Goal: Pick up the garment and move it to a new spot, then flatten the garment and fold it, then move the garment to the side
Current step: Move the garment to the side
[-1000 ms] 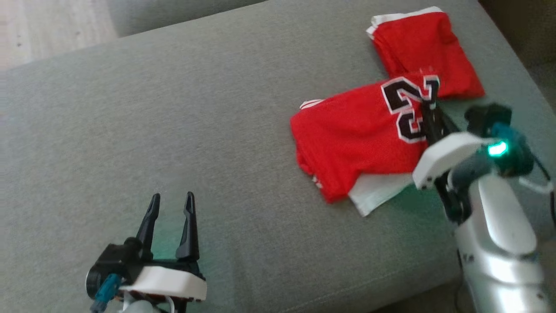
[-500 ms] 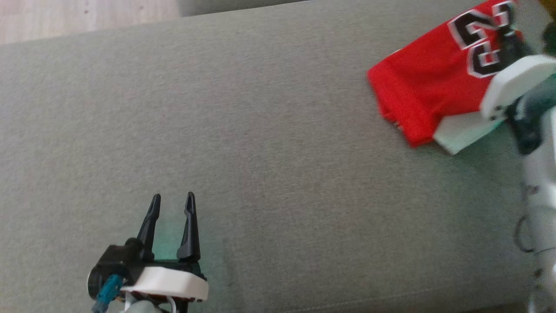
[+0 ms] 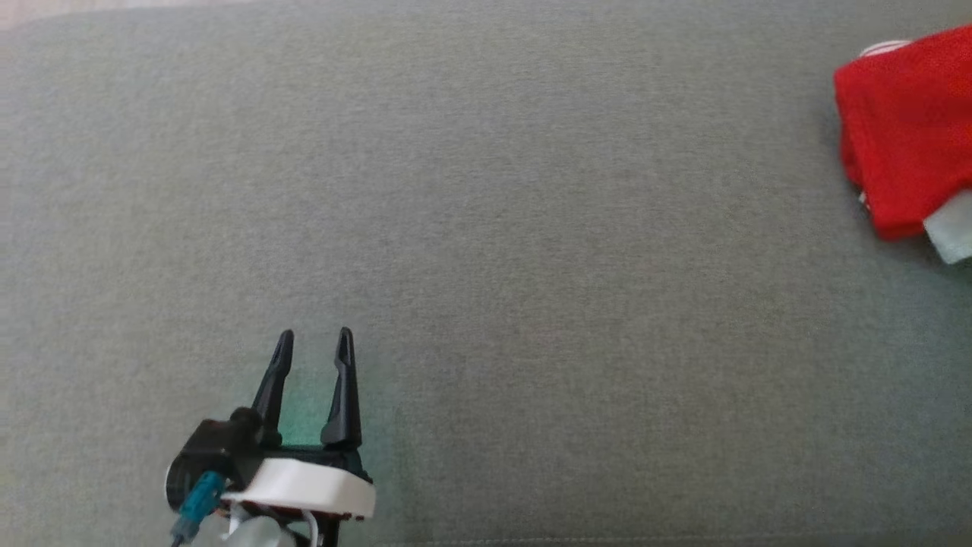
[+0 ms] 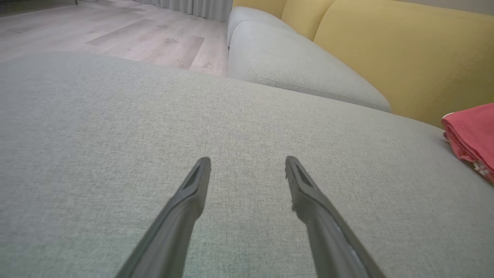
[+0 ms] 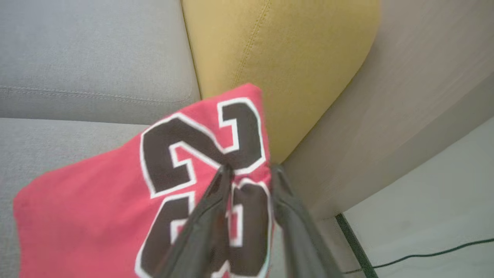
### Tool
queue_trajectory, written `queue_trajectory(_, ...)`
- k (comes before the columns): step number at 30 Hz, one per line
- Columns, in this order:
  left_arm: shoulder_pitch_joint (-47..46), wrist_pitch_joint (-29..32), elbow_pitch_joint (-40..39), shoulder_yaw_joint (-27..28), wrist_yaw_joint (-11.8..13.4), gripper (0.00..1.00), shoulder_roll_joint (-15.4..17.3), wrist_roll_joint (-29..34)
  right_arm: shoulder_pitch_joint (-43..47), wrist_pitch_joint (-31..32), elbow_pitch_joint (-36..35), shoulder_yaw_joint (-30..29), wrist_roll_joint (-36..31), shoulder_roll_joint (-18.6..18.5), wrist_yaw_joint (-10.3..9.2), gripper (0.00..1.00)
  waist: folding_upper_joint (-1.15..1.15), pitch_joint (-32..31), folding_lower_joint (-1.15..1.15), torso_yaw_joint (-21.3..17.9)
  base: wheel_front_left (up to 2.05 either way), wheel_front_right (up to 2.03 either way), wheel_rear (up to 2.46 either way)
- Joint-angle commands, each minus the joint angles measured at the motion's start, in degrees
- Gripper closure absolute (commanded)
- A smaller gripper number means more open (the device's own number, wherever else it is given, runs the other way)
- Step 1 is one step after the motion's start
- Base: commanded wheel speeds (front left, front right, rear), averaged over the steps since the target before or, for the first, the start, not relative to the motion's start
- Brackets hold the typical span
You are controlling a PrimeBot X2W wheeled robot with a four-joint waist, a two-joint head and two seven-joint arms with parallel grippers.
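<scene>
Left jaws: mine, spread wide with nothing between the two dark fingers (image 3: 343, 387), held over bare grey cloth near the seat's front edge.
Right jaws: mine, narrowly parted, tips over the black number (image 5: 200, 146); I cannot tell whether they pinch any cloth.
Garment (image 3: 904, 129): a folded red jersey lying at the seat's right edge, near a yellow cushion (image 5: 278, 50).
White layer (image 3: 953, 232): shows under the garment's near corner.
Seat (image 3: 531, 228): the grey sofa cushion carrying the garment.
</scene>
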Motion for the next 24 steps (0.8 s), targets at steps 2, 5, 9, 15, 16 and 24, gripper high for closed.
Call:
queue_trajectory(2, -2.0, -0.6, -1.2, 1.3, -0.2, 0.00, 0.4, 0.3, -0.4, -1.2, -1.9, -2.5, -2.5, -1.4, 0.37, 0.00, 0.00, 0.1, 0.00, 0.7, 0.00, 0.00, 0.00)
queue_trajectory(5, -2.0, -0.7, -1.0, 1.3, -0.2, 0.00, 0.5, 0.2, 0.7, -2.6, -1.2, -7.1, -5.6, 0.5, 0.37, 0.00, 0.00, -0.2, 0.00, 1.1, 0.00, 0.00, 0.00)
queue_trajectory(9, -1.5, -0.6, -0.9, 1.4, 0.1, 0.00, 0.8, 0.0, 1.5, -4.2, -0.2, -9.3, -7.8, 4.0, 0.37, 0.00, 0.00, -1.1, 0.00, 0.8, 0.00, 0.00, 0.00)
queue_trajectory(15, -0.5, -0.4, -0.7, 1.8, 0.5, 0.00, 1.4, -0.6, 0.2, -7.3, -0.5, -5.8, -7.0, 9.0, 0.37, 0.00, 0.00, -4.5, 0.00, -0.8, 0.00, 0.00, 0.00)
queue_trajectory(16, -0.3, -0.4, -0.6, 1.9, 0.5, 0.00, 1.4, -0.7, 0.1, -7.9, -0.7, -4.8, -6.5, 9.6, 0.37, 0.00, 0.00, -5.3, 0.00, -1.0, 0.00, 0.00, 0.00)
queue_trajectory(24, 1.9, -0.6, 0.4, 3.4, 1.1, 0.00, 1.9, -2.3, 4.9, -13.8, -3.3, 5.0, -0.2, 14.1, 0.37, 0.00, 0.00, -13.1, 0.00, -1.4, 0.00, 0.00, 0.00)
